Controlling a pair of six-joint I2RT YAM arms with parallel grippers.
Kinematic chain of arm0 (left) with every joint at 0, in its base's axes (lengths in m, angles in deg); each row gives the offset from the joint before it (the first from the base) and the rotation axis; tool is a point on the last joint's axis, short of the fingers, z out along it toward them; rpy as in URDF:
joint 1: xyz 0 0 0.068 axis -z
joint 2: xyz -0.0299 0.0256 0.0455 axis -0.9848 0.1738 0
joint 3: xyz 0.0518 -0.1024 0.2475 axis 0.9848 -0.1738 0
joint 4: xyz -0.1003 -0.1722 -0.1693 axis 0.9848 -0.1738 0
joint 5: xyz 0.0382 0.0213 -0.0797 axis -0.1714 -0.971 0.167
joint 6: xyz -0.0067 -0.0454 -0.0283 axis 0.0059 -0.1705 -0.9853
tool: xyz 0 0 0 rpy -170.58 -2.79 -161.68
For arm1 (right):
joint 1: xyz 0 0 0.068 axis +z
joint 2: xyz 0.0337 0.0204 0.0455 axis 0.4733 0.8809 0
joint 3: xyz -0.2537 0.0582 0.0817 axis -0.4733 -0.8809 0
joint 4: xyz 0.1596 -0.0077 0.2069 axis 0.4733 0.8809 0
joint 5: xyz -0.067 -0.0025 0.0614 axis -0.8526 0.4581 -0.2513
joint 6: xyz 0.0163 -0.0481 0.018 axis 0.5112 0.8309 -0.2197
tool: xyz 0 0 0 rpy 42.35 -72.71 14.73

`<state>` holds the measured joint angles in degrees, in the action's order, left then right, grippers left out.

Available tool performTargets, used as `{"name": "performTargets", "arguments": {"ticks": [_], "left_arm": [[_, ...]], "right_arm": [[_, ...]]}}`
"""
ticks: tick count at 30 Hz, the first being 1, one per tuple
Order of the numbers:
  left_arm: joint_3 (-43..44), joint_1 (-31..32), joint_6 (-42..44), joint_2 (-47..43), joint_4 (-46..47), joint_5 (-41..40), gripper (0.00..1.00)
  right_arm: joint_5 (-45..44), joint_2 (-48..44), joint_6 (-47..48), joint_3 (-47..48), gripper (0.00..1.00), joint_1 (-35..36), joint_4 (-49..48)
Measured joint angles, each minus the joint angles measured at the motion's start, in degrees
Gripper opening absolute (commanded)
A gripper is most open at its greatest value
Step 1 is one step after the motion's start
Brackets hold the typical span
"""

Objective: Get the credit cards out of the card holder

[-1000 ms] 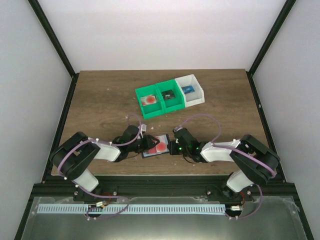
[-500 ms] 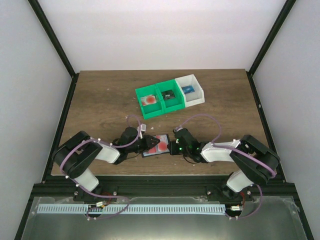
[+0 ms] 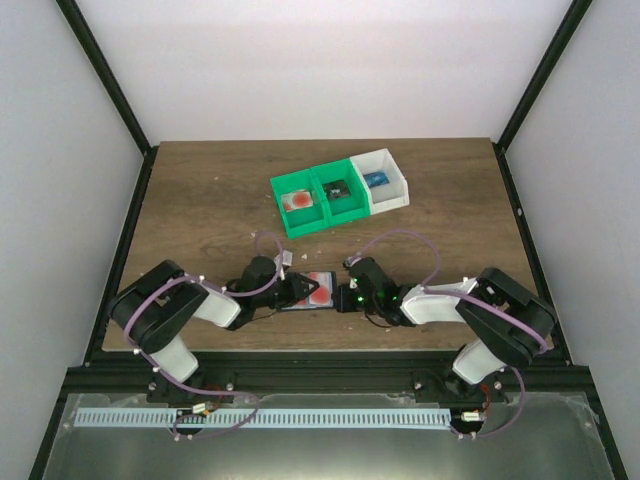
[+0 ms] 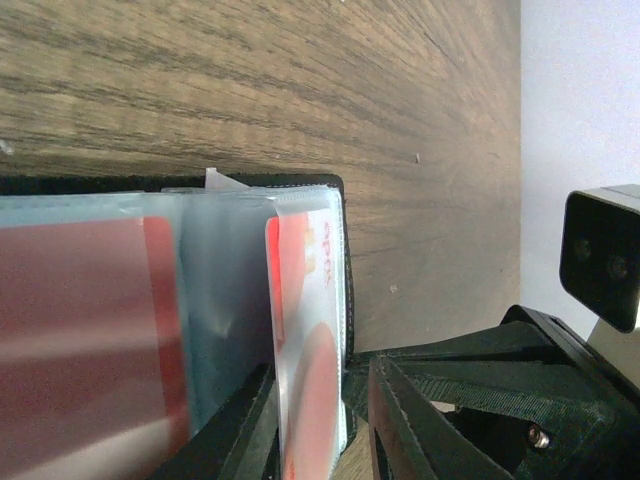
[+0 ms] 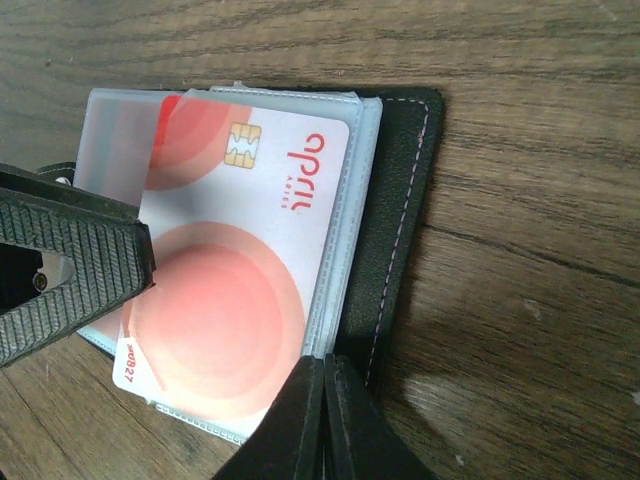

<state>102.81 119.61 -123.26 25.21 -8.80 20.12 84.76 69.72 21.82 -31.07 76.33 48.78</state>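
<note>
The card holder (image 3: 312,290) lies open on the table between the two arms, with a black cover (image 5: 400,200) and clear sleeves. A white credit card with red circles (image 5: 240,250) sits in the top sleeve. A second, red card (image 4: 90,330) shows in another sleeve. My left gripper (image 4: 322,370) is closing on the holder's middle, with the carded sleeve (image 4: 310,350) and the black rim between its fingers. One of its fingers (image 5: 90,260) lies on top of the card. My right gripper (image 5: 327,365) is shut, its tips resting where the sleeves meet the cover.
Two green bins (image 3: 318,200) and a white bin (image 3: 385,182) stand in a row at the back of the table, each with small items inside. The right arm's wrist and camera (image 4: 605,250) sit close beside the holder.
The right gripper's fingers have come together at the holder's edge. The left jaws have narrowed over the holder's middle. The holder has shifted slightly left.
</note>
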Motion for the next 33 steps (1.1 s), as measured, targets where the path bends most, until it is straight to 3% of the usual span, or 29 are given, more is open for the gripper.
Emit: {"name": "performTargets", "arguments": {"ticks": [7, 15, 22, 30, 33], "left_arm": [[-0.48, 0.00, 0.44, -0.22, -0.02, -0.02, 0.10], [-1.66, -0.39, 0.33, -0.98, 0.74, 0.57, 0.14], [-2.86, -0.87, 0.24, -1.33, 3.02, 1.95, 0.06], [-3.93, -1.70, 0.28, -1.33, 4.17, 2.62, 0.14], [-4.11, -1.84, 0.39, -1.36, 4.28, 2.91, 0.00]], "right_arm": [[0.02, 0.07, -0.04, 0.00, 0.03, 0.00, -0.02], [0.02, 0.13, -0.50, 0.00, 0.03, 0.00, -0.04], [0.00, 0.24, -0.70, 0.00, 0.03, 0.00, -0.20], [0.02, 0.26, -0.70, 0.00, 0.03, 0.00, -0.24], [0.02, 0.26, -0.70, 0.00, 0.03, 0.00, -0.24]]}}
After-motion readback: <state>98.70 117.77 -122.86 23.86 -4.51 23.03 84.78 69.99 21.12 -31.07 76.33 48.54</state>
